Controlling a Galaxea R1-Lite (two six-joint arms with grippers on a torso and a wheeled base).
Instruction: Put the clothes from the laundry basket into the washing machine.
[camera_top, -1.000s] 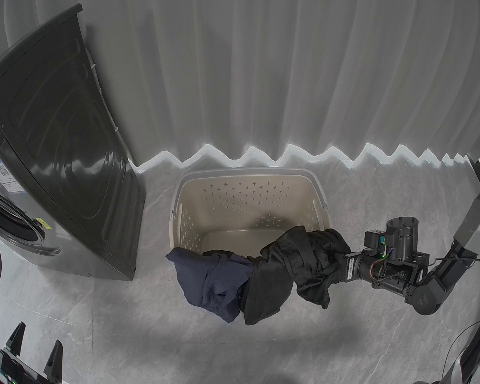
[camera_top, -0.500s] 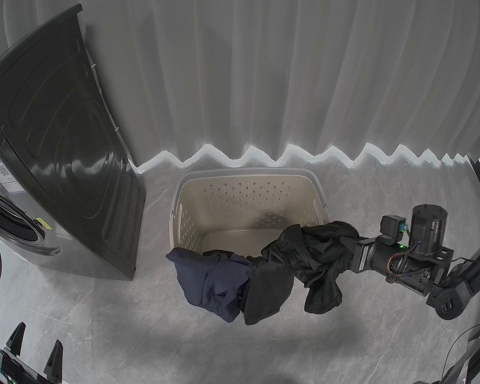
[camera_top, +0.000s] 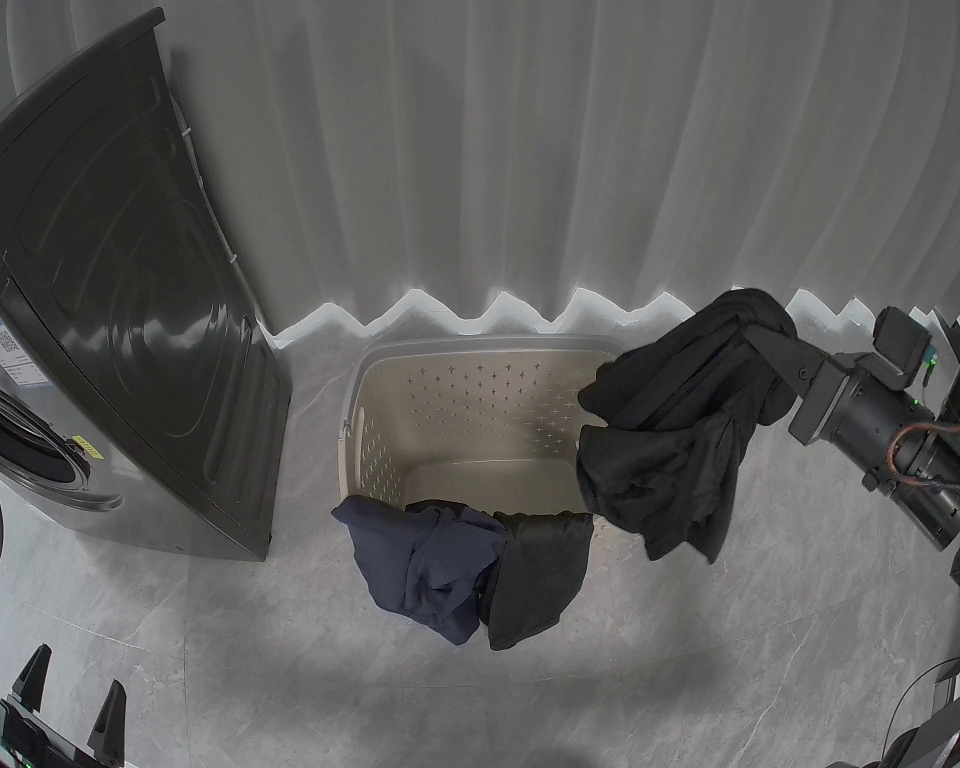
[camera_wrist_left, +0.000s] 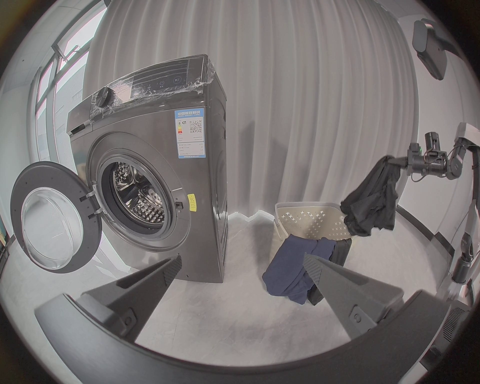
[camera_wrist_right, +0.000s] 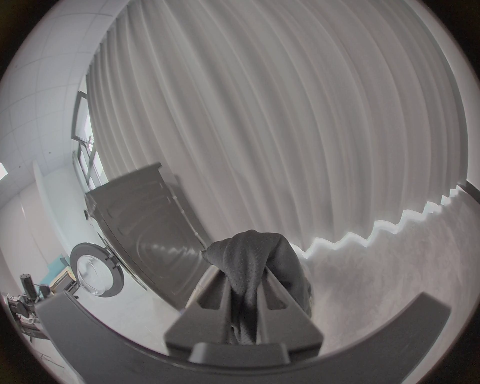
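With jaws spread, kept the left gripper (camera_wrist_left: 241, 259) low. Farther, hoisted the black garment (camera_top: 670, 430), pinched in the right gripper (camera_top: 762, 335), off the laundry basket (camera_top: 480, 346) rim. From the left wrist, caught the washing machine (camera_wrist_left: 200, 210) with door (camera_wrist_left: 50, 220) open; from the head, its side.

A home-style laundry corner: washing machine (camera_wrist_left: 150, 170), laundry basket (camera_top: 480, 392), pleated curtain (camera_top: 550, 150), stone-look floor (camera_top: 720, 660).

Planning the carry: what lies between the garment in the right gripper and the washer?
The basket, with clothes draped over its front rim, then bare floor up to the washer, as the head view shows.
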